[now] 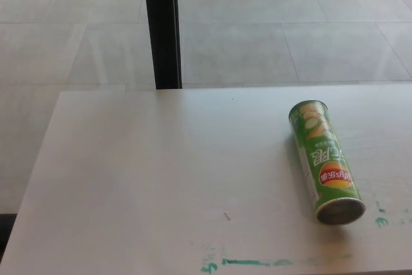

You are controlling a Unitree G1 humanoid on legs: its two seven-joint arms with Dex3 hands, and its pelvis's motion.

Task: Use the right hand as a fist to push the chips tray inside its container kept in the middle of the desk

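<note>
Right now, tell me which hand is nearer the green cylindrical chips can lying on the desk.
Neither can be named: no hand is in view. The green cylindrical chips can lies alone on its side toward the right of the pale desk.

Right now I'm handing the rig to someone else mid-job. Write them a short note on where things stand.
Hands: neither the left nor the right hand is in the head view.
Things: the green chips container lies on its side on the right part of the desk, not the middle, with its near end facing the camera. No tray shows sticking out of it; I cannot tell whether that end is open or capped.
Done: the tray may already be inside, but this view cannot confirm it.
Left: check the tray; if it is out, bring in the right fist and push.
</note>
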